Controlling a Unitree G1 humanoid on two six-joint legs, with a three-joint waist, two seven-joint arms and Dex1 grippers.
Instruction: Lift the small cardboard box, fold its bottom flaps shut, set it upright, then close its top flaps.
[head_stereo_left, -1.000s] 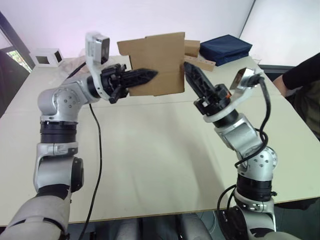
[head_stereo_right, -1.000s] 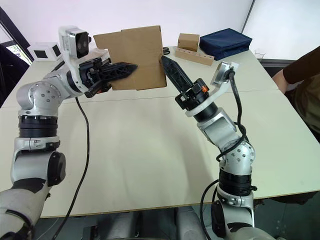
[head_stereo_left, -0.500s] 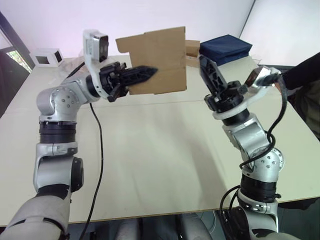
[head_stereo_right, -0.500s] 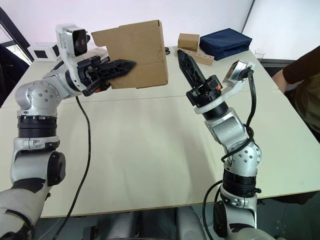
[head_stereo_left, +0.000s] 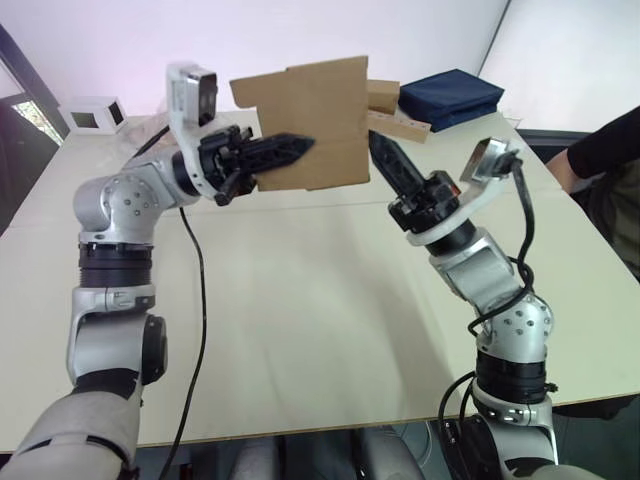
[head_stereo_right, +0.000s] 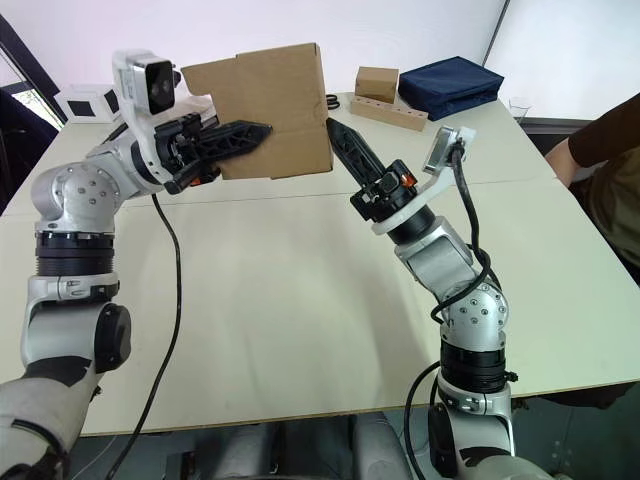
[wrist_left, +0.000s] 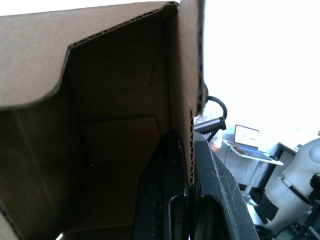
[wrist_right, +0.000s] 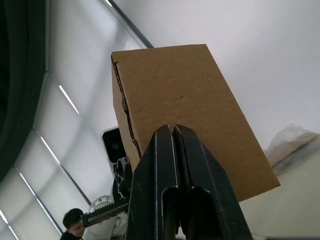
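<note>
The small cardboard box (head_stereo_left: 325, 120) hangs in the air above the far half of the table. My left gripper (head_stereo_left: 303, 146) is shut on one of its walls; the left wrist view has one finger inside the open box (wrist_left: 115, 125) and one outside. A flap (head_stereo_left: 256, 93) sticks out at the open end toward my left arm. The other end has its flaps folded in along a jagged seam (wrist_right: 124, 106). My right gripper (head_stereo_left: 376, 142) is shut, its tip at the box's lower right edge, and it points up at the box (wrist_right: 190, 110) in the right wrist view.
The pale table (head_stereo_left: 300, 300) lies below both arms. Along its far edge stand a white cube with a dark window (head_stereo_left: 95, 112), a brown block with a holed wooden strip (head_stereo_left: 398, 118) and a dark blue bag (head_stereo_left: 450, 97). A person's sleeve (head_stereo_left: 600, 150) reaches in at the right.
My right gripper swung away to the right half a second ago and has come back to the box's lower right edge. The left gripper and box have barely moved.
</note>
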